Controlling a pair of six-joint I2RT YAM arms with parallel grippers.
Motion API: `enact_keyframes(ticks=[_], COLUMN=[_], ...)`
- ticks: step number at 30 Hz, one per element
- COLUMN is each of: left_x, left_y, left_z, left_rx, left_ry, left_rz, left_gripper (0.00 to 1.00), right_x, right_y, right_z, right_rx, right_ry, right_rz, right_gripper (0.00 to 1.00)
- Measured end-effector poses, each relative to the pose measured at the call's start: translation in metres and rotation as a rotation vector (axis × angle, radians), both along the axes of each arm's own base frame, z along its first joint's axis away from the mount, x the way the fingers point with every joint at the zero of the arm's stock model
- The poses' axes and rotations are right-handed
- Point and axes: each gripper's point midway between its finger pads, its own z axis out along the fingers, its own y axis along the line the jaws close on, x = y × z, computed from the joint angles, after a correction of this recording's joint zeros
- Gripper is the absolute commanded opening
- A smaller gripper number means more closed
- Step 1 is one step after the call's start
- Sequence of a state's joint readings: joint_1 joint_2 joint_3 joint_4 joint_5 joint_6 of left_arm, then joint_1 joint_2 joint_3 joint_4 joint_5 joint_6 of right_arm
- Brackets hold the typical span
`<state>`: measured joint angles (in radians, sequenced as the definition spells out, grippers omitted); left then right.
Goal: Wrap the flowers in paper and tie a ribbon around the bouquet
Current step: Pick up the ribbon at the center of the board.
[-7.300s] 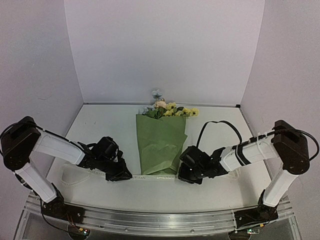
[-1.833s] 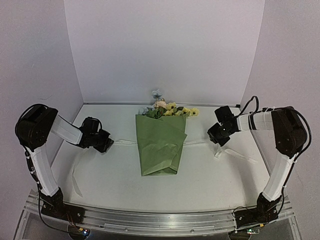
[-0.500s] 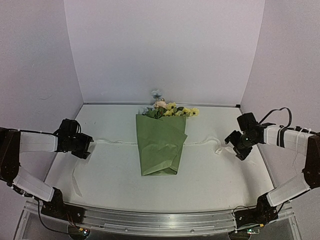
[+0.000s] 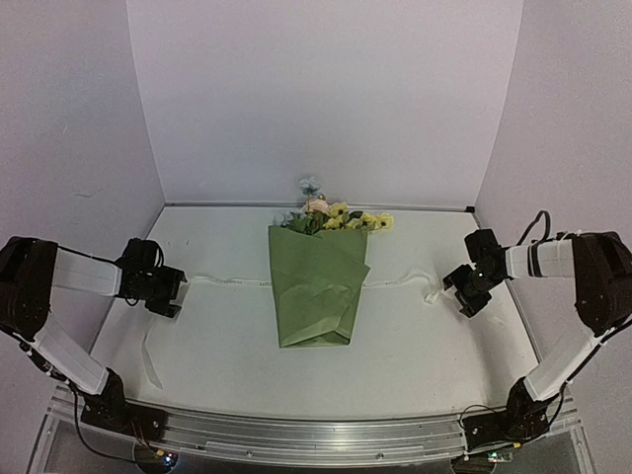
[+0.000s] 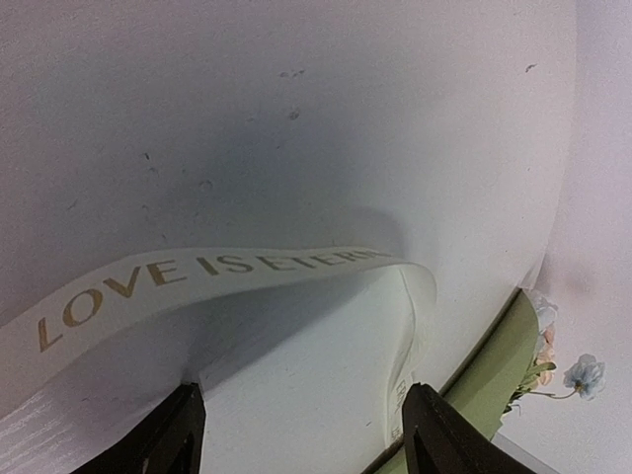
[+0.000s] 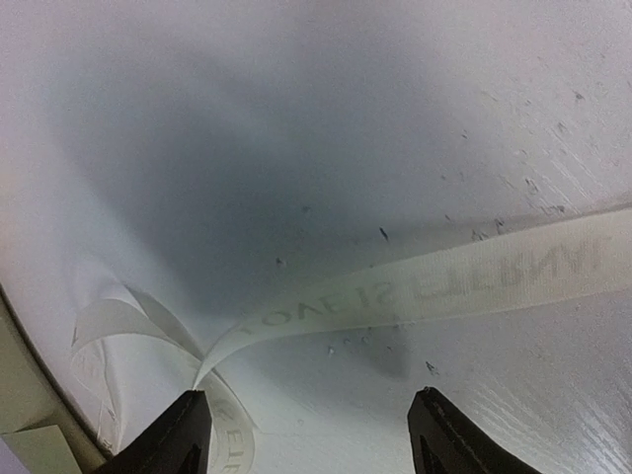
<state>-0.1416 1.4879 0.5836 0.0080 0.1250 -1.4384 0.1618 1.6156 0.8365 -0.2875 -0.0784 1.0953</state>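
The bouquet [image 4: 316, 286] lies in the middle of the table, an olive-green paper [image 5: 494, 380] cone with the flowers [image 4: 336, 215] sticking out at its far end. The cream ribbon [image 4: 227, 281] crosses the table from left to right and disappears under the paper at both edges. My left gripper [image 4: 168, 293] is open over the ribbon's left part; gold lettering on the ribbon [image 5: 197, 281] reads clearly, and nothing lies between the fingers [image 5: 173, 434]. My right gripper [image 4: 462, 293] is open beside the ribbon's folded right end [image 6: 444, 286], with empty fingers [image 6: 464, 439].
The ribbon's left tail [image 4: 148, 355] trails toward the near edge. White walls close the table at the back and sides. The metal rail [image 4: 316, 434] with the arm bases runs along the near edge.
The ribbon has gone from the bouquet's near end to across its middle. Both grippers have spread out to the table's sides and let go of it. In the last half second little has moved.
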Motion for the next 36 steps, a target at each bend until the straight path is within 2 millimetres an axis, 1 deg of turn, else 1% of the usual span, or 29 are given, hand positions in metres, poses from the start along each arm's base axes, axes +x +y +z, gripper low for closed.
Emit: enact_keyframes(ticks=[2, 7, 8, 12, 15, 17, 20, 22, 24, 26, 29, 32, 35, 36], left_x=[0.002, 0.006, 0.007, 0.016, 0.017, 0.019, 0.024, 0.027, 0.028, 0.029, 0.029, 0.03, 0.03, 0.03], left_y=[0.005, 0.022, 0.026, 0.044, 0.053, 0.057, 0.062, 0.064, 0.065, 0.066, 0.067, 0.068, 0.07, 0.071], left_z=[0.0, 0.0, 0.0, -0.001, -0.002, -0.004, -0.005, -0.006, -0.007, -0.007, -0.008, -0.009, -0.009, -0.01], left_rx=[0.013, 0.048, 0.053, 0.064, 0.077, 0.09, 0.101, 0.11, 0.116, 0.122, 0.128, 0.133, 0.144, 0.15], left_ry=[-0.003, -0.002, 0.002, 0.007, 0.014, 0.021, 0.027, 0.031, 0.035, 0.036, 0.037, 0.04, 0.046, 0.05], left_rz=[0.019, 0.074, 0.085, 0.137, 0.163, 0.176, 0.189, 0.193, 0.194, 0.193, 0.19, 0.19, 0.192, 0.192], left_gripper=[0.72, 0.72, 0.71, 0.67, 0.59, 0.56, 0.53, 0.5, 0.48, 0.48, 0.46, 0.42, 0.34, 0.3], right_x=[0.007, 0.016, 0.017, 0.023, 0.024, 0.024, 0.026, 0.026, 0.026, 0.025, 0.026, 0.027, 0.026, 0.027], right_y=[-0.001, -0.003, -0.003, -0.005, -0.006, -0.006, -0.005, -0.005, -0.003, -0.001, 0.001, 0.004, 0.006, 0.007], right_z=[0.001, 0.007, 0.007, 0.011, 0.012, 0.012, 0.014, 0.014, 0.014, 0.013, 0.011, 0.002, -0.012, -0.012], right_rx=[0.006, 0.012, 0.014, 0.015, 0.016, 0.016, 0.018, 0.025, 0.036, 0.049, 0.068, 0.087, 0.1, 0.104], right_ry=[-0.013, -0.041, -0.045, -0.06, -0.063, -0.064, -0.068, -0.069, -0.069, -0.068, -0.066, -0.052, -0.018, -0.02], right_rz=[-0.006, -0.008, -0.01, -0.009, -0.009, -0.009, -0.006, -0.007, -0.008, -0.01, -0.015, -0.021, -0.028, -0.028], right_gripper=[0.62, 0.43, 0.41, 0.28, 0.21, 0.23, 0.39, 0.46, 0.5, 0.51, 0.46, 0.35, 0.25, 0.21])
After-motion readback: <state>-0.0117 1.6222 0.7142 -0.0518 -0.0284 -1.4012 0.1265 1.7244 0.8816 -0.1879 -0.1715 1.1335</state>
